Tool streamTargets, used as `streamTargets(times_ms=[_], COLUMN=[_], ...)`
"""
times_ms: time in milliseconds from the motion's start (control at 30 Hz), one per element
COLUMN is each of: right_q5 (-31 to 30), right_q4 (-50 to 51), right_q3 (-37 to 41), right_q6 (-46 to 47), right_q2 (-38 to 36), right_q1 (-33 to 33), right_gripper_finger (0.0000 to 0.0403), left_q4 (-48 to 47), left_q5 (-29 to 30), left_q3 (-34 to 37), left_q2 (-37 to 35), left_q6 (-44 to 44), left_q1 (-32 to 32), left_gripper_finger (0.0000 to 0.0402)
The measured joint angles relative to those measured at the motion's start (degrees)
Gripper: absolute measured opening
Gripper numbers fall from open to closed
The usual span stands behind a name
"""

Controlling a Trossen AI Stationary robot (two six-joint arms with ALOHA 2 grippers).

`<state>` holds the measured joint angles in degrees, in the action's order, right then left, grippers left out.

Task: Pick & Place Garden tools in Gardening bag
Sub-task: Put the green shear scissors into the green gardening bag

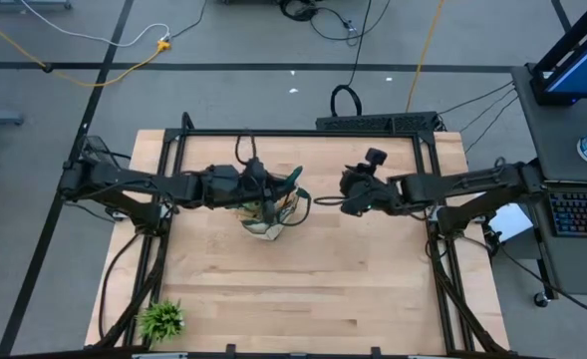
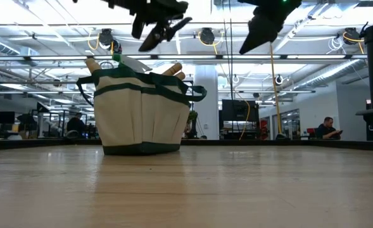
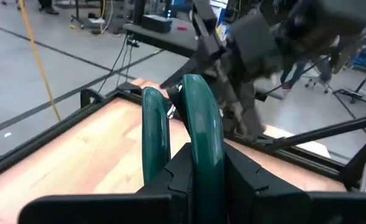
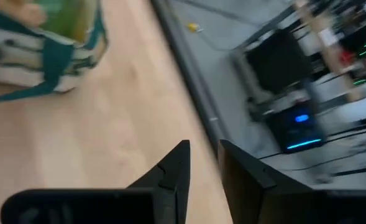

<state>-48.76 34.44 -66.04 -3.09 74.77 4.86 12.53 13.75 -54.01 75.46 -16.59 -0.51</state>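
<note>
Left hand (image 1: pixel 291 186) directly over beige canvas gardening bag (image 1: pixel 265 217) near bench centre, clamped on a garden tool's upright dark green handles. Right hand (image 1: pixel 348 199) beside bag, fingers slightly parted, empty.

From above, my left fingers (image 1: pixel 273 189) are lost over the bag (image 1: pixel 265 221), its tools (image 1: pixel 285 199) too small to name. My right wrist picture crops the bag, blurred.

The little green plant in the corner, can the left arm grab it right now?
Probably not right now. The left gripper is shut on a garden tool's green handles, above the bag. The plant sits alone on the table, nothing blocking it.
</note>
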Motion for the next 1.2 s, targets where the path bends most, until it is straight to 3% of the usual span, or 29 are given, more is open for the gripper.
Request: streamTargets(times_ms=[167, 400, 533, 1067, 1200], right_q5=[12.2, 32.3, 39.7, 41.7, 44.5], right_q4=[4.6, 6.8, 7.4, -0.5, -1.8], right_q3=[0.0, 0.0, 0.0, 12.1, 13.8], right_q6=[5.0, 7.1, 7.1, 12.6, 14.2], right_q2=[-3.0, -5.7, -6.7, -10.7, -11.4], right_q1=[-1.5, -3.8, -5.4, -7.5, -7.5], right_gripper_finger=[0.0077, 0.0077, 0.0077, 0.0077, 0.0077], left_q4=[8.5, 12.6, 12.2, 11.0, 8.7], left_q5=[0.4, -0.2, -0.2, 1.3, 1.3], left_q3=[5.2, 10.0, 10.9, 12.8, 12.8], left_q2=[-1.2, -2.1, -2.6, -2.6, -2.3], left_q6=[0.9, 0.9, 1.9, 3.2, 2.4], left_q1=[-0.4, -0.4, -0.7, 0.3, 0.9], left_gripper_finger=[0.0051, 0.0051, 0.0051, 0.0051, 0.0051])
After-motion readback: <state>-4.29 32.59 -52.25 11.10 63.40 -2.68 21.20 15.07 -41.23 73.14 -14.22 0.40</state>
